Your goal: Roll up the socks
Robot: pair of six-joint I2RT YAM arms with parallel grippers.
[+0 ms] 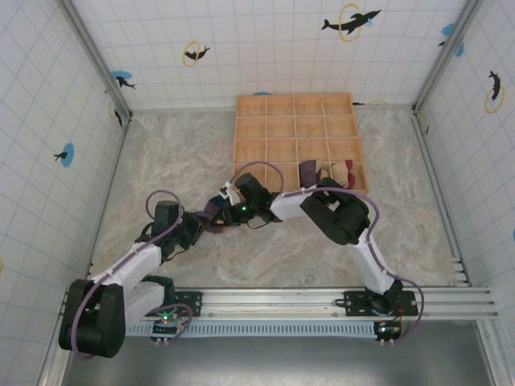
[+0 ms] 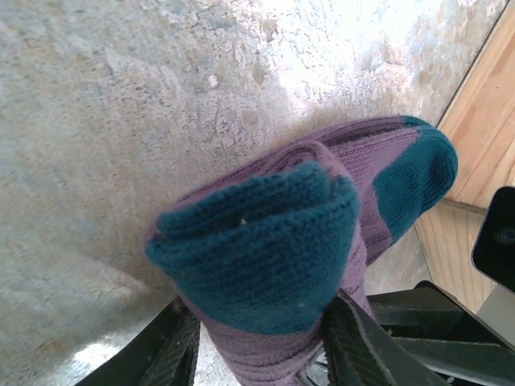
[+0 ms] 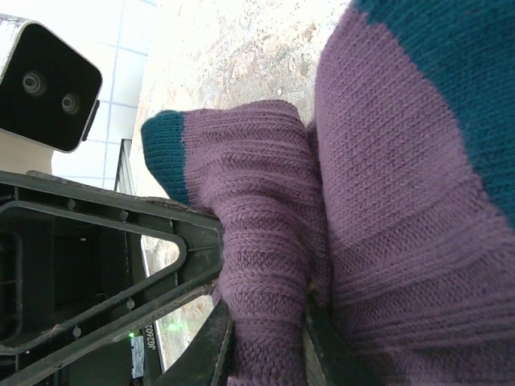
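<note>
ok so both arms are bunched up on one sock here. the left gripper (image 2: 261, 314) has its jaws closed in on the purple sock (image 2: 273, 241), one finger pressed to each side of the bundle. the folded teal toe bulges up right above the jaws, with a second teal patch further out to their right. the right gripper (image 3: 265, 322) is clamped tight on a narrow fold of the same sock, purple rib knit squeezed between its two fingers, and the rest of the sock fills the space to the right of those jaws. it's crowded in there: the right arm's black body (image 2: 451, 322) sits just off the right side of the left jaws. from the other side, the left wrist camera (image 3: 50, 95) and the left gripper's black frame sit just left of the right jaws, close against the sock. from above, the sock is a small dark lump between the two wrists on the marble-look table (image 1: 161, 161). the wooden tray (image 1: 296, 121) lies beyond both jaws, its edge near the left ones. two of its front compartments hold a second purple sock (image 1: 308, 171) and a tan sock (image 1: 342, 174), well apart from either grip
</note>
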